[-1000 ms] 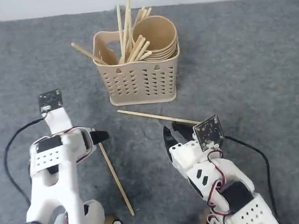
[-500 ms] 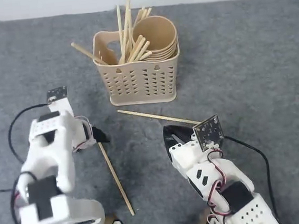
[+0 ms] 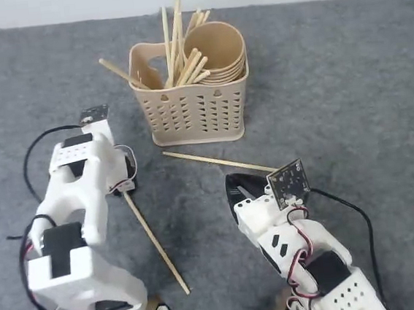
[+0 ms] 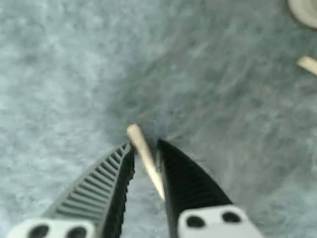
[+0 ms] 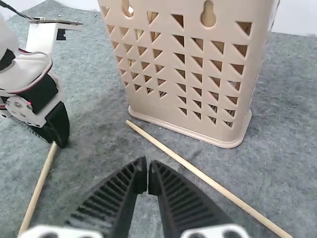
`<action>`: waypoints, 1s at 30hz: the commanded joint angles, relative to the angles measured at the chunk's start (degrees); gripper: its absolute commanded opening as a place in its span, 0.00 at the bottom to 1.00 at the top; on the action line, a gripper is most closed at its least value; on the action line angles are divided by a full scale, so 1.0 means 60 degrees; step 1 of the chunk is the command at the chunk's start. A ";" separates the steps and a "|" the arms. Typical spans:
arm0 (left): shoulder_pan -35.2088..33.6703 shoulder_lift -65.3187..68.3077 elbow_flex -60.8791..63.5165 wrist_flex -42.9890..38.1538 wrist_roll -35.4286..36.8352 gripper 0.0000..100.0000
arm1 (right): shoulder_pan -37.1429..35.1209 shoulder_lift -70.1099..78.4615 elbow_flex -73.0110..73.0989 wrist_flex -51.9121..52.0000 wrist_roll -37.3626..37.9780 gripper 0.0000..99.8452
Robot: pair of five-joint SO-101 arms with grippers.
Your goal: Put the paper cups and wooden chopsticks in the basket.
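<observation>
Chopstick end clamped in left gripper, on the mat; right gripper clenched empty, near a second chopstick lying by the basket

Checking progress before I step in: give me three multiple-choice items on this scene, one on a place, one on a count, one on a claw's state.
1. Where are the paper cups?
A. stacked in the basket
B. lying beside the basket
C. upside down behind the basket

2. How many wooden chopsticks lie outside the basket?
A. none
B. two
C. five

3. What is the left claw doing?
A. open wide over the basket
B. shut on a chopstick's end
C. gripping a cup

Answers:
1 A: the cups sit nested inside the basket's rim.
2 B: the held chopstick and the loose chopstick in front of the basket.
3 B: the left wrist view shows it pinching the held chopstick.
</observation>
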 commanded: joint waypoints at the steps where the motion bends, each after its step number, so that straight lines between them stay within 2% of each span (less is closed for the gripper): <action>1: -0.0161 0.0278 -0.0110 -0.0044 0.0088 0.02 | 0.0095 0.0051 0.0190 -0.0081 -0.0117 0.03; 6: -0.0190 0.0264 -0.0286 -0.0205 0.0132 0.01 | 0.0183 0.0081 0.0190 -0.0110 -0.0059 0.03; 10: -0.0571 0.0264 -0.0520 -0.0234 0.0147 0.01 | 0.0755 0.0022 0.0190 -0.0154 -0.0059 0.03; 16: -0.1011 -0.0088 -0.1004 -0.0147 0.0161 0.01 | 0.0784 0.0110 0.0190 -0.0300 -0.0044 0.03; 23: -0.1040 -0.2564 -0.1604 0.0733 0.0147 0.01 | 0.0857 0.0110 0.0190 -0.0330 -0.0044 0.03; 30: -0.1011 -0.5495 -0.1604 0.0381 0.0147 0.01 | 0.0872 0.0110 0.0190 -0.0344 -0.0044 0.03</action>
